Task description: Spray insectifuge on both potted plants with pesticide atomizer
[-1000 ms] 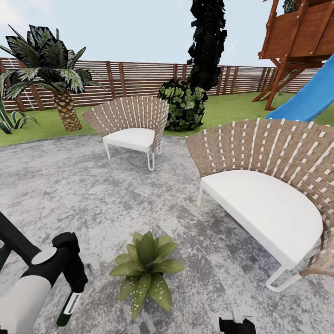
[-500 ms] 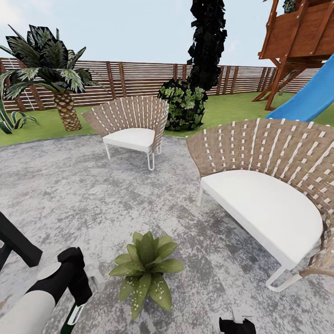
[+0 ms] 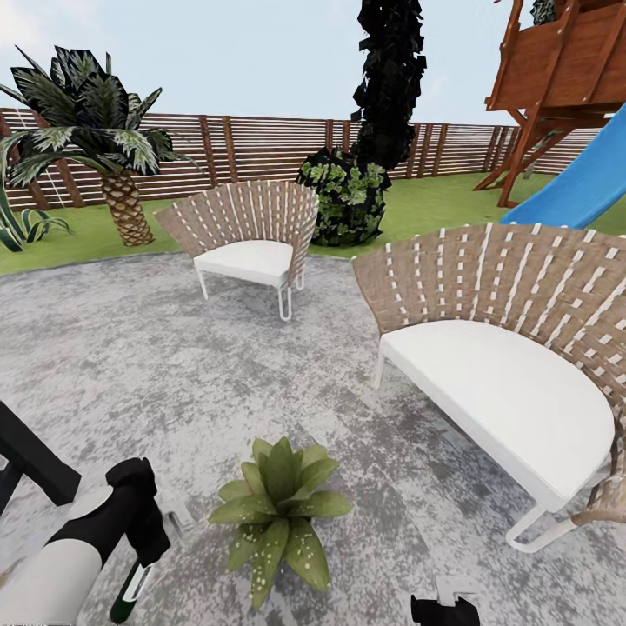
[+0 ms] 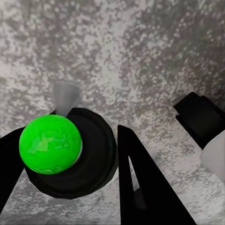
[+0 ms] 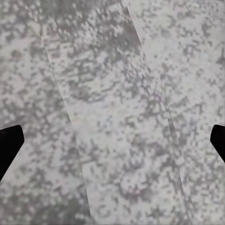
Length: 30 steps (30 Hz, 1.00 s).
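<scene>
**Atomizer held in the left gripper beside one potted plant**

In the head view the left gripper (image 3: 139, 522) sits at about 8 o'clock, low over the mottled grey stone patio (image 3: 174, 365). Its jaws are clamped on the pesticide atomizer (image 3: 132, 587). The bottle's long axis runs nearly vertical, tilted slightly, with the dark base pointing down toward 6 o'clock and the pale trigger nozzle (image 3: 181, 522) jutting toward 3 o'clock, at the potted plant (image 3: 276, 509). A white label strip runs along the bottle; any writing on it is too small to read.

In the left wrist view the atomizer (image 4: 70, 154) is seen end on between the dark fingers (image 4: 140, 187), with a bright green sphere (image 4: 49, 144) over it and a grey cone-shaped nozzle (image 4: 64, 97) sticking out.

The plant stands on the patio at roughly 6 o'clock, just beside the nozzle but apart from it.

The right gripper (image 5: 112, 140) hangs over bare stone with its finger tips wide apart.

Two woven chairs (image 3: 248, 235) (image 3: 513, 365) stand beyond, before a slatted fence (image 3: 261, 148).
</scene>
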Tool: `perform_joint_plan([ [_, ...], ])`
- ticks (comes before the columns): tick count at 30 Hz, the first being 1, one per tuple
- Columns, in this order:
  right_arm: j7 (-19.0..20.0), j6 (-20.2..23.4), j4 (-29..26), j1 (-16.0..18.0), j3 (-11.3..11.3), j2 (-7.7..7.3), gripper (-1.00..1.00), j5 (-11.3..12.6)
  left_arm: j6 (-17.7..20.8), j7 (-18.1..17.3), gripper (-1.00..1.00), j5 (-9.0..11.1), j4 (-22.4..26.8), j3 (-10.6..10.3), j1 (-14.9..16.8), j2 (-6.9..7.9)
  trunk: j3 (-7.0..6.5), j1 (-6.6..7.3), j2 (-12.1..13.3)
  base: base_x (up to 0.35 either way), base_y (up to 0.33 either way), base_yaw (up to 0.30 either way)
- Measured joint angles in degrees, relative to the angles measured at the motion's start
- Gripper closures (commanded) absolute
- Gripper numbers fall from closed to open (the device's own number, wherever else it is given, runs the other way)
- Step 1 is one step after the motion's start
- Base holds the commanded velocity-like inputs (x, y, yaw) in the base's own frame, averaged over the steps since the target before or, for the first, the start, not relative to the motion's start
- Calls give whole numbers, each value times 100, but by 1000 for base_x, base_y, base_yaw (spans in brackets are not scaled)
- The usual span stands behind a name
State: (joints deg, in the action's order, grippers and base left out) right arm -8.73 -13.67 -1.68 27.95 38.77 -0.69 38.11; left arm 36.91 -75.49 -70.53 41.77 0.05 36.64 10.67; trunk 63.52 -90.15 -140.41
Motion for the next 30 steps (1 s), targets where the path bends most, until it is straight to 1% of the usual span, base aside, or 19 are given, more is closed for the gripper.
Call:
perform_joint_plan([
  [7,0,0,0,0,3,0,-100,0,2,-7,100,-206,-34,-17,-41,14,0,0,0,0,0,0],
  [11,-3,0,0,0,3,0,-100,0,18,-5,100,-232,-41,-13,-30,23,0,0,0,0,0,0],
  [15,-2,0,0,0,3,0,-100,0,182,-22,100,-239,30,-27,11,17,0,0,0,34,0,0],
  [16,-3,0,0,0,3,0,-100,0,189,-69,100,-239,35,-30,22,11,0,0,0,12,0,0],
  [19,-5,0,0,0,3,0,-100,0,181,-600,100,-260,43,-51,312,0,-1,0,0,5,0,0],
  [20,-4,0,0,0,2,0,-100,0,164,-982,100,-342,44,-56,589,-3,0,0,0,1,0,0],
  [21,-5,0,0,0,2,0,-100,0,154,-1261,100,-462,45,-58,813,-21,-1,1,0,0,0,0],
  [22,-5,0,0,0,2,0,-100,0,149,-1399,100,-560,45,-59,933,-43,-1,0,0,0,0,0],
  [23,-5,0,0,0,2,0,-100,0,144,-1403,100,-722,46,-60,1086,-78,-1,0,0,0,0,0],
  [24,-5,0,0,0,3,0,-100,0,140,-1403,100,-834,46,-60,1182,-114,0,0,0,0,0,0],
  [25,-6,0,0,0,-3,0,-100,0,131,-1404,100,-1174,40,-79,1387,-244,-1,1,0,0,0,0],
  [26,-6,0,0,0,-4,0,-100,0,124,-1405,100,-1339,38,-135,1484,-290,0,0,0,0,0,0],
  [27,-7,0,0,0,-5,0,-100,0,120,-1406,100,-1475,38,-247,1545,-315,0,0,0,0,0,0],
  [28,-8,0,0,0,-6,0,-100,0,114,-1406,100,-1579,41,-434,1583,-329,0,0,0,0,0,0],
  [29,-8,0,0,0,-6,0,-100,0,111,-1406,100,-1617,43,-547,1614,-337,0,0,0,0,0,0],
  [30,-5,0,0,0,-6,0,-100,0,109,-1406,100,-1660,45,-723,1690,-394,0,0,0,0,0,0],
])
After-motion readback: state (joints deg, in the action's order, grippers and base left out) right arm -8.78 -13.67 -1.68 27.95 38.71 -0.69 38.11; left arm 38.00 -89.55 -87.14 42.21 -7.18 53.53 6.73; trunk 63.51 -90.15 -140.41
